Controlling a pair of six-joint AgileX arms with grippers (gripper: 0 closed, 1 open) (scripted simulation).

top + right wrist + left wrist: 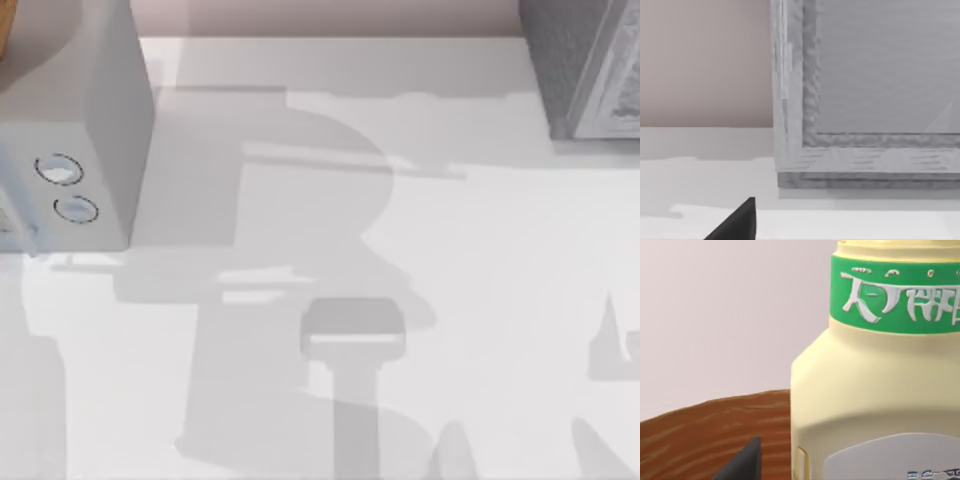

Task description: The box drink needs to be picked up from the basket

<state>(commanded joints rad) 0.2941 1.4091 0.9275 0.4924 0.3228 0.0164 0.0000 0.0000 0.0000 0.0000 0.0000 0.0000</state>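
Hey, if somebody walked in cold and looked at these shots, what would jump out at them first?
Probably the cream-coloured bottle with its green label band, looming close in the left wrist view above a brown wooden surface. Next, the grey box with two round rings on its face, at the top view's left. Long shadows stretch across the white table, and a grey textured block sits at its right rear corner.
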